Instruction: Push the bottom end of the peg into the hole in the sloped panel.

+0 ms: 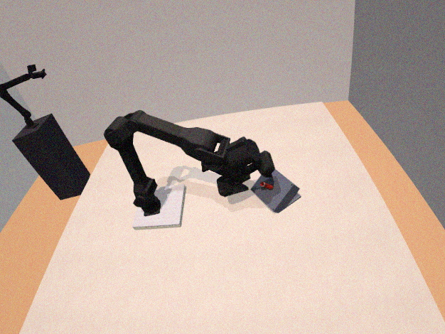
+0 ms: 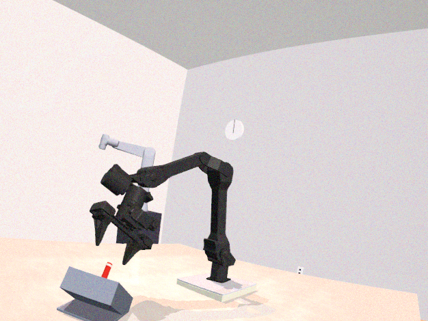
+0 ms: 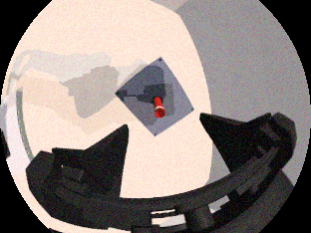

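Observation:
A red round peg (image 1: 266, 185) (image 2: 107, 270) (image 3: 158, 107) with a white band near its top stands out of the face of the blue-grey sloped panel (image 1: 279, 202) (image 2: 90, 285) (image 3: 178, 108). It leans with the panel's tilt, its lower end inside the panel and hidden. My gripper (image 2: 111, 255) (image 3: 165, 121) is wide open and empty, a short way above the peg's top, with one finger to each side. In the top view the gripper's body is beside and above the panel's left part.
The arm's base stands on a white plate (image 1: 168, 215) (image 2: 197, 287) on the pale table. A dark pedestal (image 1: 53, 161) with another arm is behind at the left in the top view. A pale arm (image 2: 132, 147) stands in the background of the exterior view.

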Robot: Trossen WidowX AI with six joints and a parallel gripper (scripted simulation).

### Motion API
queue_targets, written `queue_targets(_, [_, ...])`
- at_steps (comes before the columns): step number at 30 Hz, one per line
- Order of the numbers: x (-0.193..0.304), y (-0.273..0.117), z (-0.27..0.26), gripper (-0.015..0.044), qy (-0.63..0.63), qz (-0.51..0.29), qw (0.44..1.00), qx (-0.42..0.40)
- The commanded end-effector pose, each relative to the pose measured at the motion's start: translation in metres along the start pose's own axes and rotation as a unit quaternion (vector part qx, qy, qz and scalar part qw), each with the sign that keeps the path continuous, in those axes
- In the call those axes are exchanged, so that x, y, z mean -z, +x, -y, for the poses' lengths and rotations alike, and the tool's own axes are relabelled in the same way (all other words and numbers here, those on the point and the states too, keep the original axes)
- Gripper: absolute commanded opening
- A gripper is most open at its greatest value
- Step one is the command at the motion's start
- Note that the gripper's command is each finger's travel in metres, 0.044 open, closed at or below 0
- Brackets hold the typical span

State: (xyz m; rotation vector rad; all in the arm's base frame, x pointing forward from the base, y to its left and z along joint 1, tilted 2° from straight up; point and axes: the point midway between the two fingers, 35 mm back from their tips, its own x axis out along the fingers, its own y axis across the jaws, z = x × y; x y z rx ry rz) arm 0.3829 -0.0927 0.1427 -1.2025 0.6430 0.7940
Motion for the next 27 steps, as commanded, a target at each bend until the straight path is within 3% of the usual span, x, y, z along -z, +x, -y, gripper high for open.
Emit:
queue_targets(1, [0.0,-0.009,0.001,0.044,-0.001,0.001,1.0,0.001])
queue_targets(27, [0.001,-0.046,-0.001,0.044,0.0,0.0,1.0,0.0])
